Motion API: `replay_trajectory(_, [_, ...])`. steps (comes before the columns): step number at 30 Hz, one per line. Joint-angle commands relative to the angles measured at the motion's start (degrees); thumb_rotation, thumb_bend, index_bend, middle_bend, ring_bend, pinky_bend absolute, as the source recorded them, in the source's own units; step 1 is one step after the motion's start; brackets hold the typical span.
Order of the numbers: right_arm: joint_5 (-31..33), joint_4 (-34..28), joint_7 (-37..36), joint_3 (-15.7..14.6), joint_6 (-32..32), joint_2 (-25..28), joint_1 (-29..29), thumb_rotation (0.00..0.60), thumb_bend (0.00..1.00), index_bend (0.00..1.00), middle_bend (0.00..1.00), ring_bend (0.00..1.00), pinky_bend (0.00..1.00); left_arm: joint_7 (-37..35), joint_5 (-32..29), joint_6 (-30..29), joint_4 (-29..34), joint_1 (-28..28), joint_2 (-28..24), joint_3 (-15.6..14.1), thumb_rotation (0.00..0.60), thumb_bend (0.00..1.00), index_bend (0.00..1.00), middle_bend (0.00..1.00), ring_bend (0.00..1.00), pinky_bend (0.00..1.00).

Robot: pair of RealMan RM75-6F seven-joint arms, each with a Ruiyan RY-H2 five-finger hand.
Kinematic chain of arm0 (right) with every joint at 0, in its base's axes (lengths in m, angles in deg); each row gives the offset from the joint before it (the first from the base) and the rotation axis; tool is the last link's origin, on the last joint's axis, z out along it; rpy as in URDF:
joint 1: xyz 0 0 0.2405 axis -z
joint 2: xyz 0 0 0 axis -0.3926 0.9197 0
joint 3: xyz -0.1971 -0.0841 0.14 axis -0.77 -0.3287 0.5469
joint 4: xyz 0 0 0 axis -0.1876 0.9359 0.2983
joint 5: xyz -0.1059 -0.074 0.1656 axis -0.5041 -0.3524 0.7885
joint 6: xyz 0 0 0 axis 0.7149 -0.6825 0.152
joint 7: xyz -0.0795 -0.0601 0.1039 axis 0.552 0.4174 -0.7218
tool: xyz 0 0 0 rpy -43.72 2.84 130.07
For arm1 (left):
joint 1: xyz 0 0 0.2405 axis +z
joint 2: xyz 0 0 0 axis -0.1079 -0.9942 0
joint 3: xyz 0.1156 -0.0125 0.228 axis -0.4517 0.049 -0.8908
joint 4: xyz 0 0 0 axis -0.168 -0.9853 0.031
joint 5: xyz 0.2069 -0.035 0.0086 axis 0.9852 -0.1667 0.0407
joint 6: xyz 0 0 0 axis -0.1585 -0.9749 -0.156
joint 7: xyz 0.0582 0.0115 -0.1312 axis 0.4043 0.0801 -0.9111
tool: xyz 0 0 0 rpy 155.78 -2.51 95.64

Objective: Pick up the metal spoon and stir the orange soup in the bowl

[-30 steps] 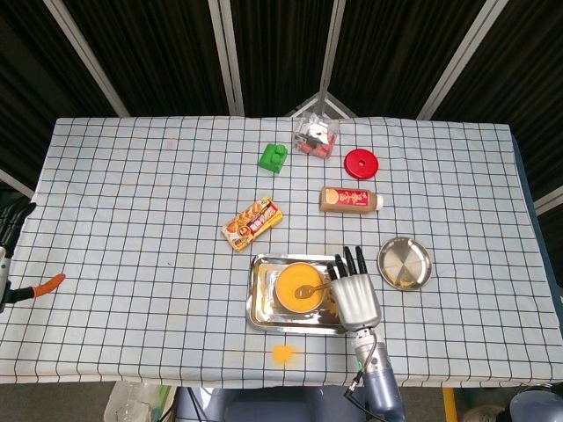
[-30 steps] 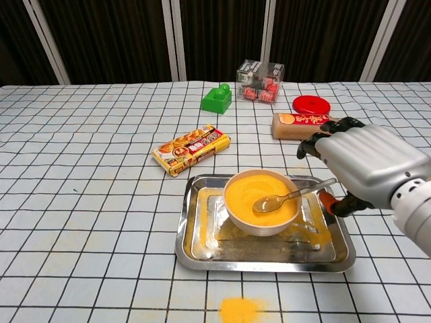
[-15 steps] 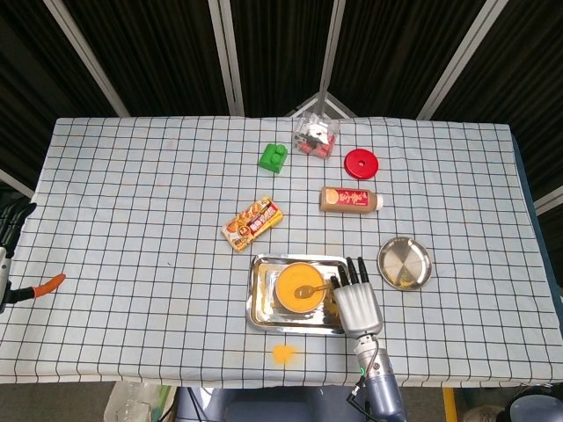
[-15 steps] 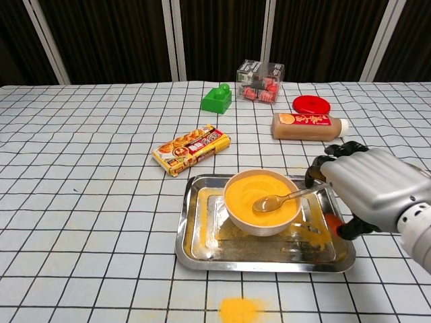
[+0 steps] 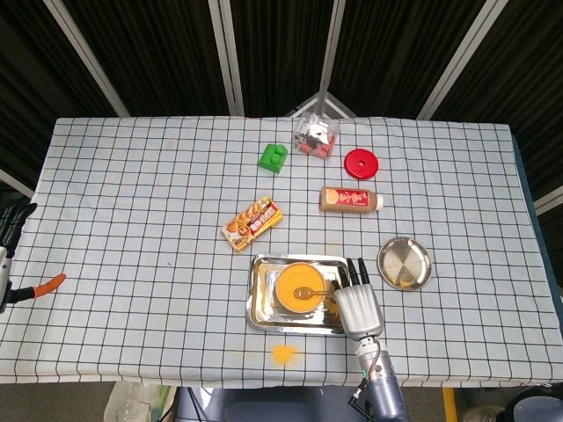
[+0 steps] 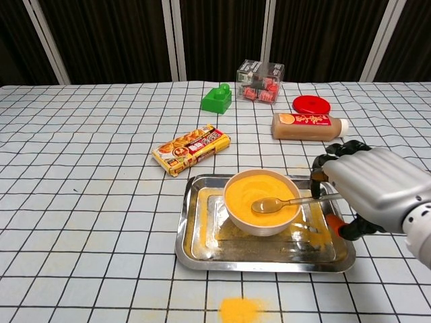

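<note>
Hidden behind the right hand

The right hand (image 6: 374, 192) covers the spoon (image 6: 283, 202) handle's end; its contact there cannot be told.

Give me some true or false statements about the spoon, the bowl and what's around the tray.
1. The metal spoon has its scoop in the orange soup. True.
2. The bowl sits on the round steel plate. False: it sits in the rectangular tray.
3. The right hand holds the spoon's handle. True.
4. The red lid lies inside the tray. False: it lies on the table behind the bottle.
</note>
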Motion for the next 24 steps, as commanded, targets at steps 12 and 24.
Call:
replay_trajectory(12, [0.62,-0.03,-1.45,1.61,0.5,-0.05,-0.23,0.6,0.49,0.25,0.17,0.0,0.0,-0.04,-0.17,-0.12,-0.11,0.0,0.07,0.09,0.6,0.0,0.0,0.0,0.0,0.0])
replay_trajectory(24, [-3.86,1.87,-5.28,1.54,1.0,0.01,-0.76,0.6,0.49,0.42,0.37,0.0,0.0,-0.09,-0.17,0.05,-0.22,-0.09,0.15,0.06,0.6,0.0,0.0,0.0,0.0,0.0])
